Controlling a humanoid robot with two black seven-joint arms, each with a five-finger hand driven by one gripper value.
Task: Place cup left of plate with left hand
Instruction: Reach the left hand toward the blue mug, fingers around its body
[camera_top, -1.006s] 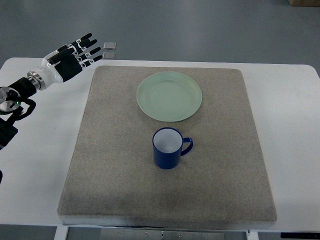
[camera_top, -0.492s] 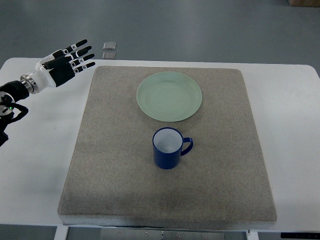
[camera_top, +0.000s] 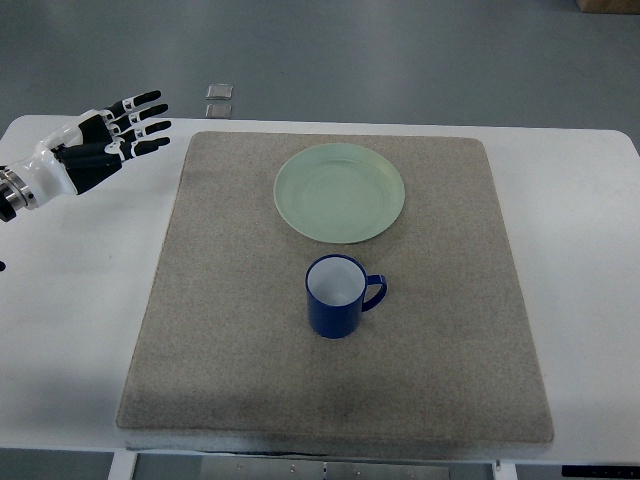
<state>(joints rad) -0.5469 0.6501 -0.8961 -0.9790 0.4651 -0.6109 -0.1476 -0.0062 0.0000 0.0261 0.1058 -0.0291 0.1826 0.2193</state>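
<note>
With fingers spread and holding nothing, the left hand (camera_top: 88, 145) hovers over the table's (camera_top: 85, 290) far left corner, well apart from the blue cup (camera_top: 336, 296), which stands upright on the mat (camera_top: 450, 360) just below the plate (camera_top: 340, 192), evidently not yet moved.

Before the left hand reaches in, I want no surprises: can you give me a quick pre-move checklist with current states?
1. Left hand empty, fingers spread: ok.
2. Blue cup upright on the grey mat: ok.
3. Mat left of the green plate bare for placing: ok.
4. Cup handle pointing right, away from the left hand: ok.
5. Hand close to the cup: not ok, it is off the mat.
6. Right hand's whereabouts: cannot tell, out of view.
</note>
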